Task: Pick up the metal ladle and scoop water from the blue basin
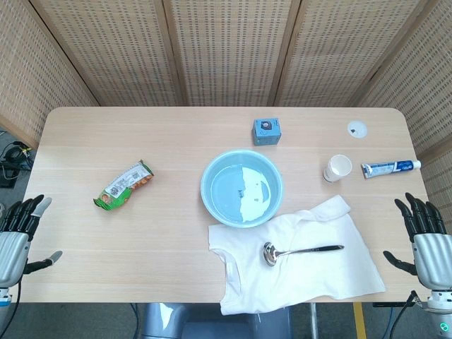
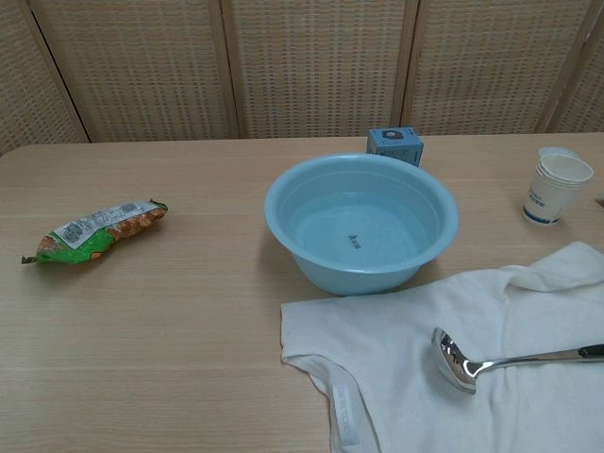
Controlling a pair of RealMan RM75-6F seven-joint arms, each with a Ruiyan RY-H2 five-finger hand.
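— Where does the metal ladle [image 1: 300,251] lie?

— On the white shirt [image 1: 311,272] near the front edge of the surface [image 1: 141,141], just in front of the blue basin [image 1: 241,188]. Its long axis runs roughly along that edge: bowl toward the middle, handle end toward the right edge.

— Which hand is nearer?

— The right hand [image 1: 426,236], I judge. It hangs off the right edge, fingers [image 1: 417,210] spread, holding nothing; the handle points its way. The left hand [image 1: 18,229] is released too, well apart at the left edge.
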